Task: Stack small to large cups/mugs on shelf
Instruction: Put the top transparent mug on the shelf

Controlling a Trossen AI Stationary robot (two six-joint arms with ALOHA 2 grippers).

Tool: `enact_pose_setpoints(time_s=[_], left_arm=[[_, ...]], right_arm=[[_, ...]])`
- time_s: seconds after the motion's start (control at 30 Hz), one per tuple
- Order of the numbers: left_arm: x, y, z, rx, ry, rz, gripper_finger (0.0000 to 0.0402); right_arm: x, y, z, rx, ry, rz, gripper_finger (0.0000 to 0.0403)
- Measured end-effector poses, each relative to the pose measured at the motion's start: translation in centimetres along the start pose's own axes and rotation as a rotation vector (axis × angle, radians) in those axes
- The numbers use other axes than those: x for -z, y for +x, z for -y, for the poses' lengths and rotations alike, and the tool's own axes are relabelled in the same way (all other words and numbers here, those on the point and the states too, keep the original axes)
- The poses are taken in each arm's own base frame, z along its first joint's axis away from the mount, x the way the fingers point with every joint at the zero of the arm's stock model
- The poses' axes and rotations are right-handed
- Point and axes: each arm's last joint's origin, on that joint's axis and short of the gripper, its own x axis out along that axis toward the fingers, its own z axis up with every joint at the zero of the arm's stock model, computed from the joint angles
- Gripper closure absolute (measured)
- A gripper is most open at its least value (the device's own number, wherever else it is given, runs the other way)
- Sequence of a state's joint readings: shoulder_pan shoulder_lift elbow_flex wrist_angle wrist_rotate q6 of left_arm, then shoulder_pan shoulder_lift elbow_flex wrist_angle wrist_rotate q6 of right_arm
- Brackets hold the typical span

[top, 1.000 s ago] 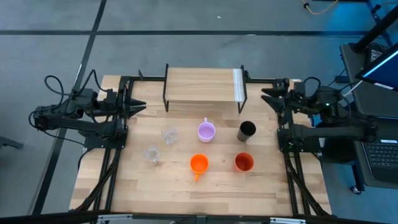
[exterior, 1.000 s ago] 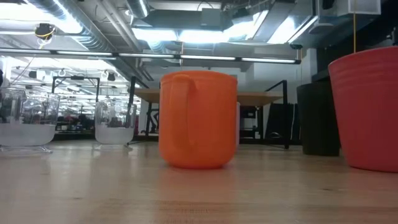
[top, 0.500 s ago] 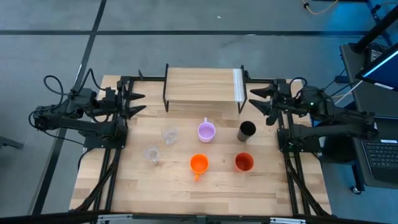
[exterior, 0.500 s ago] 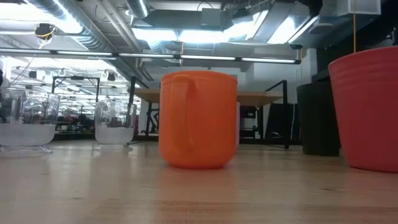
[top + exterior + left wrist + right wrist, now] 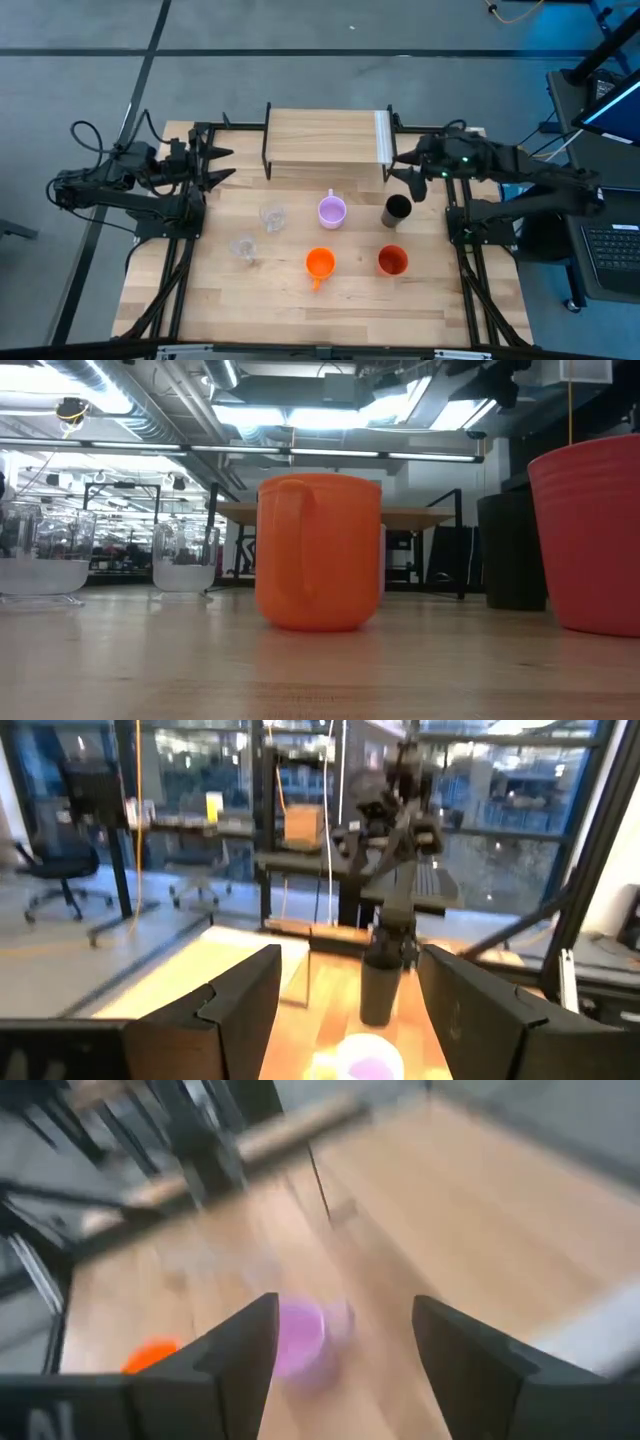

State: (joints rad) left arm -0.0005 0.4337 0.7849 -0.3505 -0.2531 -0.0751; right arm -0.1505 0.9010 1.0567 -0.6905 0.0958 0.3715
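1. The right jaws (image 5: 405,172) are spread and empty, hovering beside the shelf's white-strip end, just above the black cup (image 5: 398,208).
2. The left jaws (image 5: 222,165) are also spread and empty, waiting at the desk's (image 5: 280,310) left edge.
3. The shelf (image 5: 325,138) is bare; all cups in view stand on the desk: lilac mug (image 5: 332,211), orange handled mug (image 5: 319,263), orange-red cup (image 5: 392,261), black cup, and two clear glasses (image 5: 272,216).
4. The black cup looks light and rigid, probably smooth; pinching its rim wall seems the surest hold.
5. The glasses look fragile and slippery, so grip them gently.
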Motion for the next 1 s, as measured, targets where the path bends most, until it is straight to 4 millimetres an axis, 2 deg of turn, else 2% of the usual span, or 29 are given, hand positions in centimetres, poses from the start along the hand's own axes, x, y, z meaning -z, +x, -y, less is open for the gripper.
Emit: enact_pose_setpoints(time_s=[0.17,0.3,0.4,0.57,0.7,0.77,0.87,1.0], left_arm=[[0.4,0.5,0.1,-0.005,-0.010,-0.044,0.0170],[0.3,0.9,0.2,-0.023,-0.017,-0.033,0.0170],[0.3,0.9,0.2,-0.022,-0.018,-0.034,0.0170],[0.3,0.9,0.2,-0.026,-0.020,-0.032,0.0170],[0.3,1.2,0.0,-0.094,-0.044,-0.032,0.0170],[0.7,2.3,0.3,-0.106,-0.085,-0.080,0.0171],[2.0,4.9,0.9,-0.094,-0.114,-0.196,0.0175],[4.6,8.0,1.6,-0.109,-0.141,-0.398,0.0177]], right_arm=[[0.1,-0.5,0.2,0.176,0.078,-0.275,0.0171],[1.5,0.0,0.8,0.299,0.125,-0.447,0.0171],[2.7,0.7,1.1,0.317,0.121,-0.547,0.0171],[3.7,2.2,1.3,0.319,0.119,-0.593,0.0171],[3.3,3.5,1.0,0.278,0.094,-0.536,0.0171],[3.1,3.9,0.8,0.262,0.084,-0.512,0.0171],[2.9,4.1,0.7,0.257,0.081,-0.505,0.0171],[2.5,4.1,0.6,0.236,0.059,-0.476,0.0171]])
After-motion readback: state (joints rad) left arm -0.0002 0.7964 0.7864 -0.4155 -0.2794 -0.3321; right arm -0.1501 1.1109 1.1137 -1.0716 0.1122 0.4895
